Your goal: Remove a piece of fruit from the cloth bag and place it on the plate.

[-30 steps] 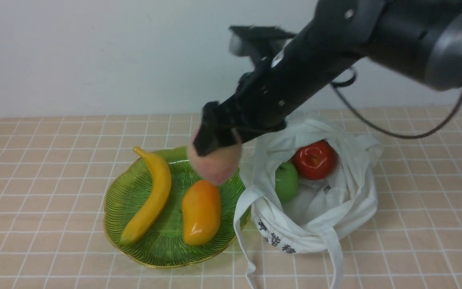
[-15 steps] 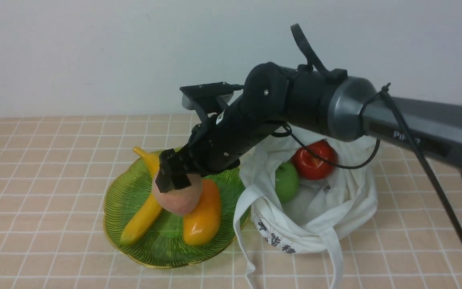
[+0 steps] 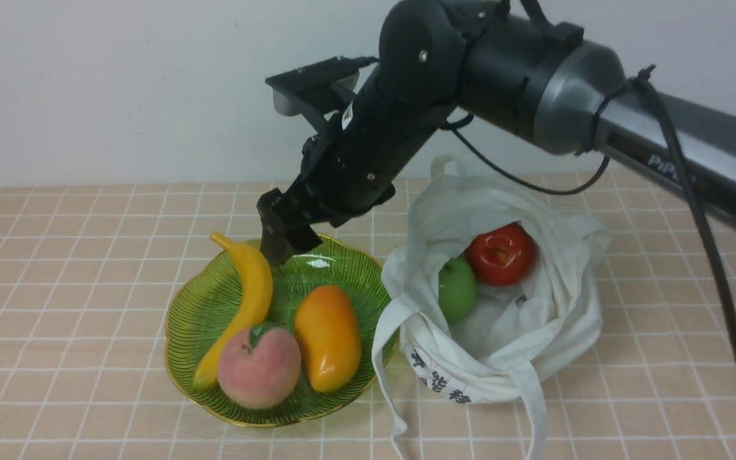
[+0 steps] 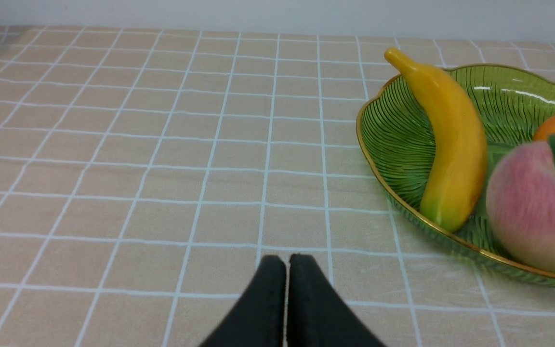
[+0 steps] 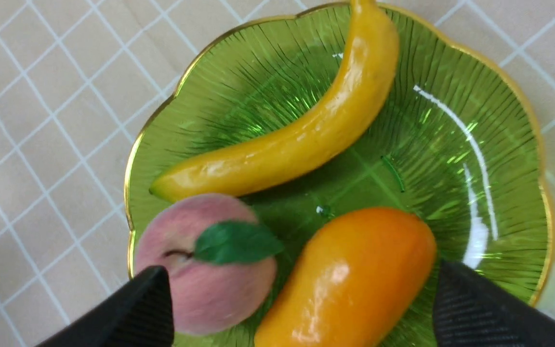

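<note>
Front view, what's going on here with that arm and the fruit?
The right fingers hang open above the plate, holding nothing. The peach lies free near the plate's front edge, beside the banana and mango, so that fruit is delivered. The bag sits right of the plate, with a red apple and a green apple inside. The left fingers are shut and empty over the table, apart from the plate.

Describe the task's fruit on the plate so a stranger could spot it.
Find the green gold-rimmed plate left of the cloth bag. At its near edge, between banana and mango, sits the peach: the only fuzzy pink fruit, green-leafed.
</note>
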